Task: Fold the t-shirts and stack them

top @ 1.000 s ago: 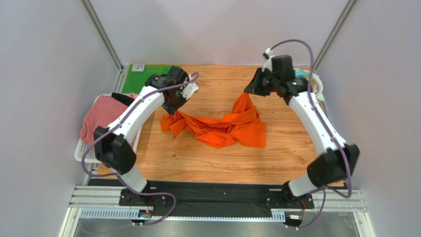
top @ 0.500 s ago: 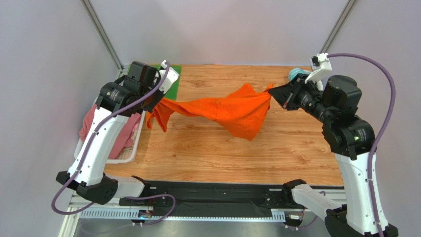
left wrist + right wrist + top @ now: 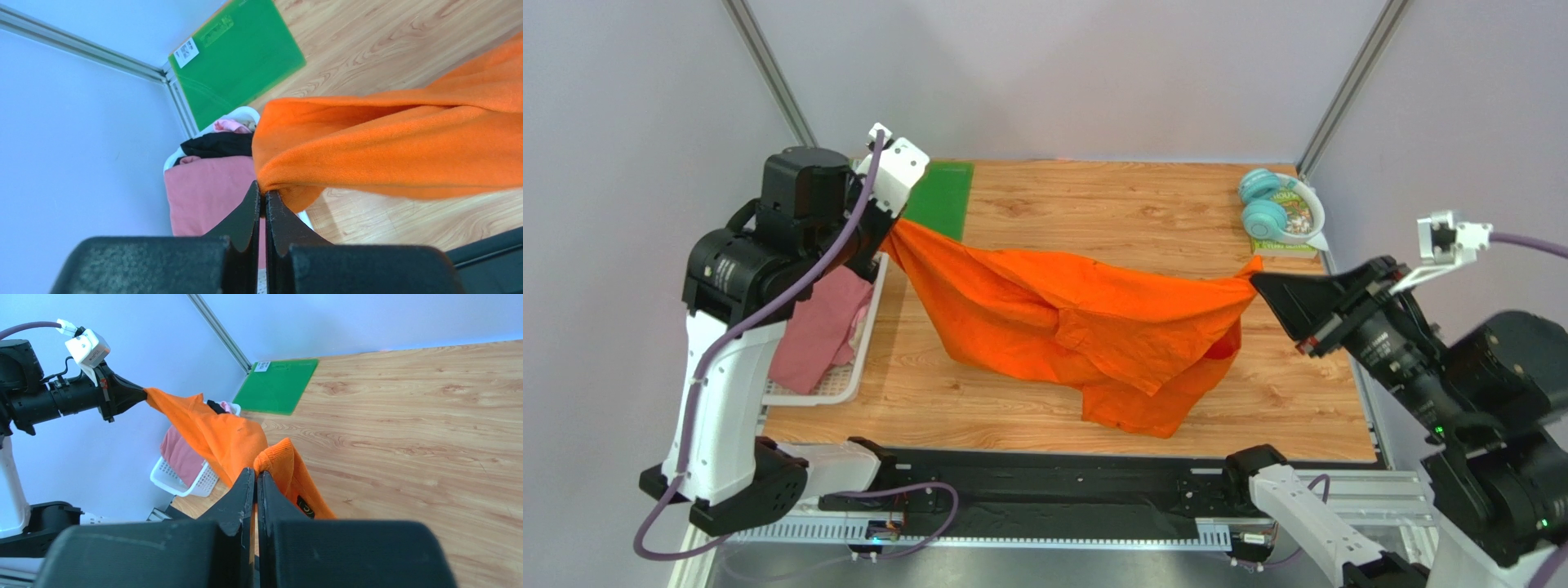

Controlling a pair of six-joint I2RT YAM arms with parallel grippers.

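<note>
While the wooden table [image 3: 1112, 214] sits between pale walls [image 3: 1075, 74], the left gripper [image 3: 887, 228] and right gripper [image 3: 1263, 282], both raised, stretch the orange t-shirt [image 3: 1075, 325] out beside the green mat [image 3: 938, 202]. Left wrist: jaws pinched tight on an orange edge, with the pink t-shirt [image 3: 202, 199] and black t-shirt [image 3: 218, 145] near the mat's unreadable label [image 3: 189, 52]. Right wrist: same tight pinch on another edge.

Body: left arm [image 3: 725, 368] and right arm [image 3: 1492, 398] have white link shells, black round joint housings, and black base blocks on the black base rail [image 3: 1063, 496]. A purple cable [image 3: 1529, 243] loops off each arm, from the rail up to a small white connector box [image 3: 901, 162] at the wrist. The left tool [image 3: 264, 193] and right tool [image 3: 256, 474] are matte black with tapered wedge fingers.
</note>
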